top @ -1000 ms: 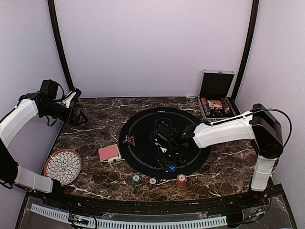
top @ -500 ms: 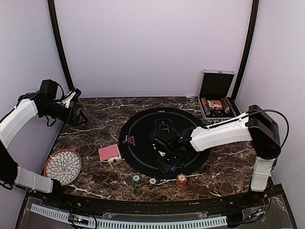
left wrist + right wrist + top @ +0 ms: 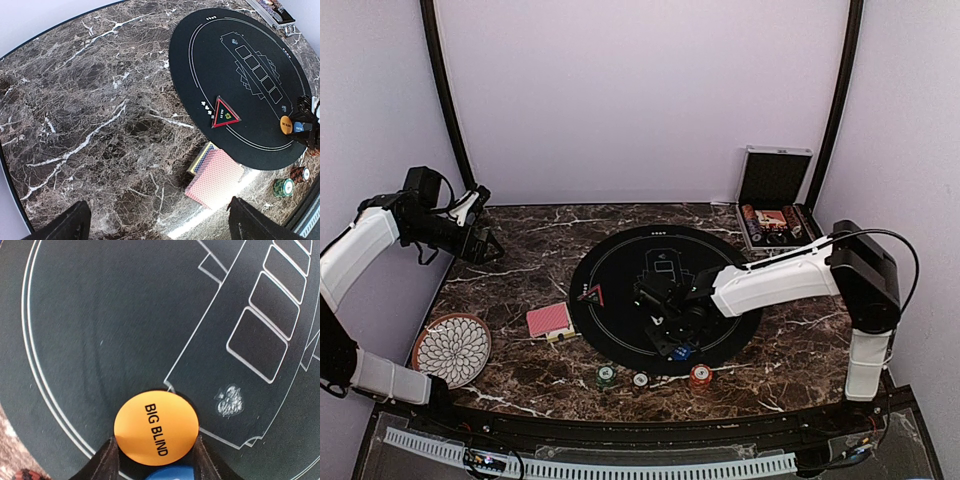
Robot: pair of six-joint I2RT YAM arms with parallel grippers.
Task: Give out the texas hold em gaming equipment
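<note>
Red-backed playing cards [image 3: 550, 320] lie on the marble table [image 3: 520, 260] just left of the round black mat [image 3: 620, 270], to the right of the raised left gripper [image 3: 159, 215], whose fingers stand wide apart and empty. A green chip [image 3: 606, 377], dark chip [image 3: 640, 380] and red chip [image 3: 699, 376] sit by the mat's near edge. On the mat, the right gripper [image 3: 154, 440] flanks the orange disc [image 3: 156, 427], with the blue disc [image 3: 167, 472] just beside it. Whether it pinches the orange disc, I cannot tell.

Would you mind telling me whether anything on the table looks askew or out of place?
Only the red-backed playing cards, on the marble beside the black mat: the stack lies crooked and uneven, with a yellowish edge showing beneath it. Nothing else stands out.
</note>
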